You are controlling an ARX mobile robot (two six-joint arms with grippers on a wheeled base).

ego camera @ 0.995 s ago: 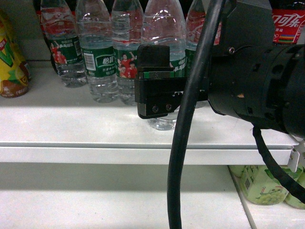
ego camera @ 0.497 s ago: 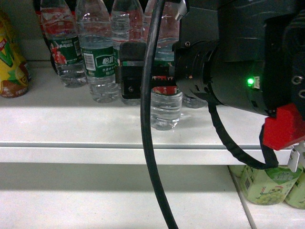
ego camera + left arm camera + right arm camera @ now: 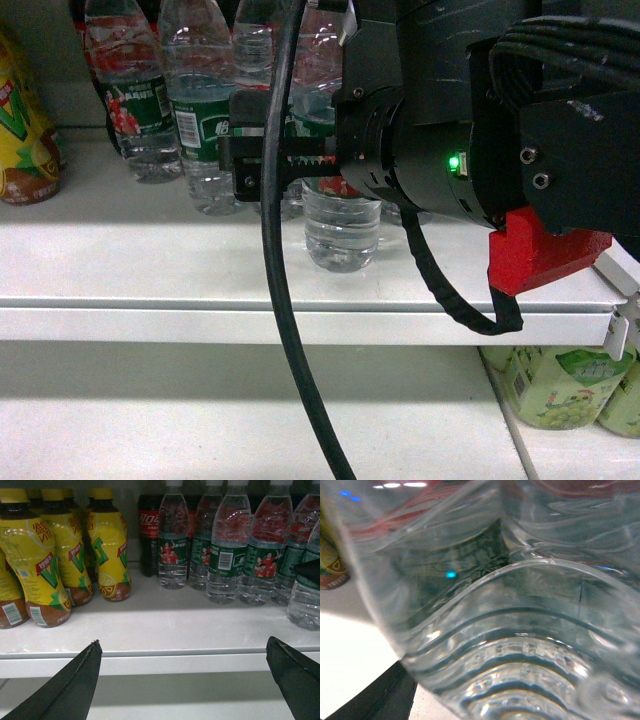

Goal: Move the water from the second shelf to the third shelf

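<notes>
Now, change: right gripper (image 3: pixel 300 165) slid left, still open at water bottle (image 3: pixel 341 225).
Fingers: right look wide open at bottle; left gripper (image 3: pixel 182 680) wide, empty.
Meaning: grip next, then lift off second shelf (image 3: pixel 150 270).

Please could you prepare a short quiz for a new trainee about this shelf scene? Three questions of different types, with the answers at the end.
1. True or false: the left gripper is open and holds nothing.
2. Choose one. The water bottle at the right gripper is:
A) standing on the second shelf
B) lifted clear above it
C) lying on its side
3. Short answer: what stands at the left end of this shelf in the left wrist view?

Key: 1 true; 2 A; 3 yellow-labelled bottles with yellow caps.
</notes>
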